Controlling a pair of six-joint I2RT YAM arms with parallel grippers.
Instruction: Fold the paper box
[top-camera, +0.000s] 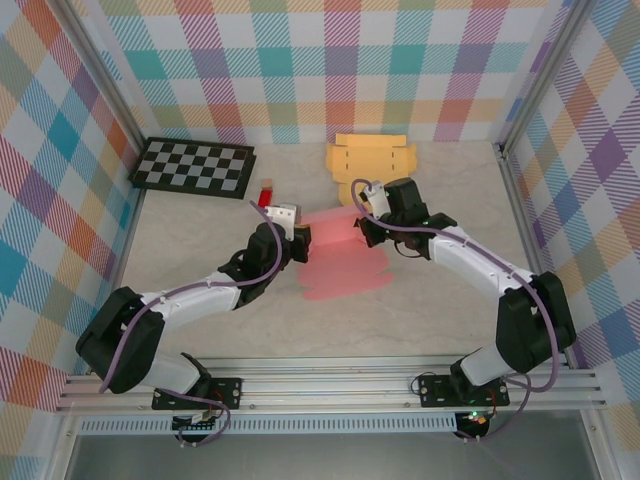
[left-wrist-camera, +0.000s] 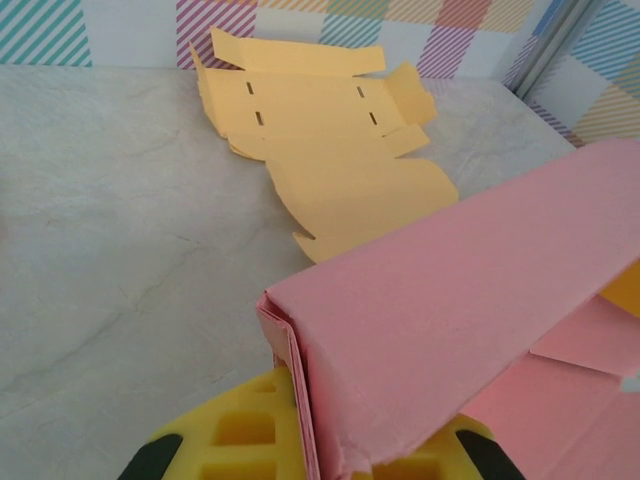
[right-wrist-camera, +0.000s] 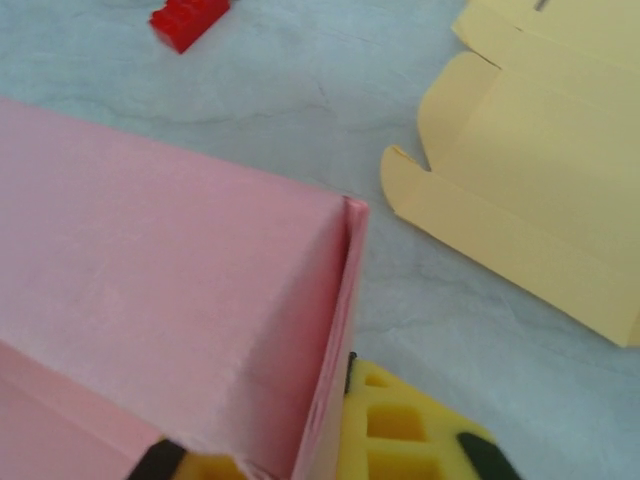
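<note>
Two grippers meet at the pink paper box (top-camera: 335, 255) in the middle of the table (top-camera: 200, 310), one at each end of its raised part. The left gripper (top-camera: 298, 240) is closed tight on the box's left end. In its wrist view a thin folded wall edge stands pinched between the yellow pads (left-wrist-camera: 225, 412), and the pink panel slopes up and away to the right of the fingers. The right gripper (top-camera: 362, 230) is likewise clamped narrow on the opposite end. Its wrist view has a pink wall corner squeezed between its yellow pads (right-wrist-camera: 420, 400), with the broad pink panel spreading left of the fingers. Between the two grippers the box is held up off the table, while the rest of the sheet extends from it on the near side of both, toward the arm bases. Beyond the right gripper, close by but apart from the pink box, a flat orange cardboard blank (top-camera: 372, 160) lies unfolded with its slots and flaps showing. A small red block (top-camera: 267, 193) sits just beyond the left gripper, slightly to its left. Farther out to the left of that, a checkerboard (top-camera: 195, 165) lies flat at the far-left corner of the table.
</note>
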